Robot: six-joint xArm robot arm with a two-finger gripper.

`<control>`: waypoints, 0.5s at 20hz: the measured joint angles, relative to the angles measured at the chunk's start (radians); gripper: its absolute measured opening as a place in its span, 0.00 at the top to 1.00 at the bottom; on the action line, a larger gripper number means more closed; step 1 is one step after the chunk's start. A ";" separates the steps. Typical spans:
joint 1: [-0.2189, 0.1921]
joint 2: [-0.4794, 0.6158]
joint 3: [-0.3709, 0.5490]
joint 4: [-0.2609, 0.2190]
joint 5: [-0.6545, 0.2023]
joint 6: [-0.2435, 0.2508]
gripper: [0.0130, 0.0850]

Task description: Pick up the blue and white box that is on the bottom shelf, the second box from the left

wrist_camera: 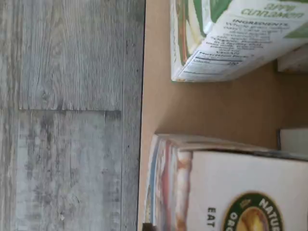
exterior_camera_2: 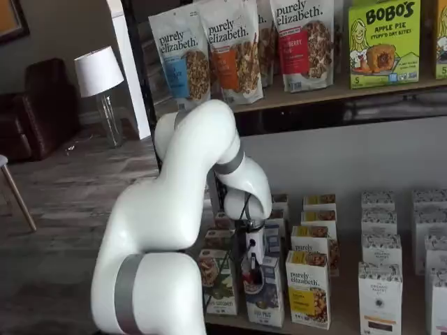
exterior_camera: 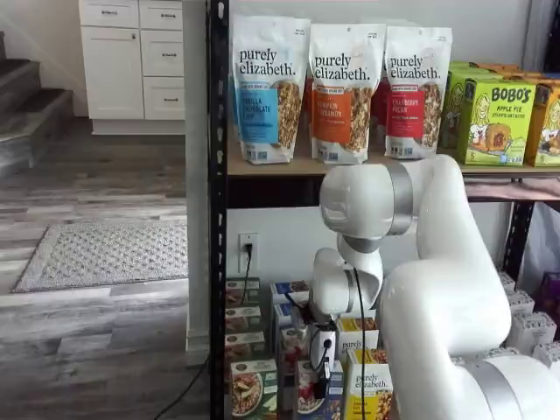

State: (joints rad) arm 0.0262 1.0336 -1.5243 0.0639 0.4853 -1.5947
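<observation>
You can't judge the gripper (exterior_camera_2: 253, 273): its fingers blur against the blue and white box (exterior_camera_2: 267, 292); the arm (exterior_camera: 437, 297) hides boxes behind it.

Blue and white box (exterior_camera_2: 267, 301): blue body, white top band, bowl picture with red bits; in a shelf view (exterior_camera: 315, 391) same blue front, partly behind the arm. Green carton (exterior_camera_2: 222, 288) beside it, green lower front with granola photo. Yellow-and-white carton (exterior_camera_2: 308, 287), yellow top strip and yellow lower panel, dark script. Arm (exterior_camera_2: 188, 209) glossy white with grey joint bands. Bottom shelf (wrist_camera: 231, 106) board is tan, plain. Floor (wrist_camera: 67, 115) grey weathered wood-grain planks. Upper pouches (exterior_camera: 269, 87) white with blue, orange, red panels. Boxes (exterior_camera: 487, 116) lime green, cartoon print.
</observation>
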 joint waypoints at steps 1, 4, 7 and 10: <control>0.000 0.000 0.002 -0.003 -0.003 0.003 0.28; 0.002 -0.001 0.003 -0.005 -0.003 0.006 0.28; 0.004 -0.003 0.004 0.003 0.003 0.002 0.28; 0.006 -0.006 0.008 0.006 0.004 0.001 0.39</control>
State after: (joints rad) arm 0.0320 1.0280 -1.5163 0.0697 0.4889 -1.5941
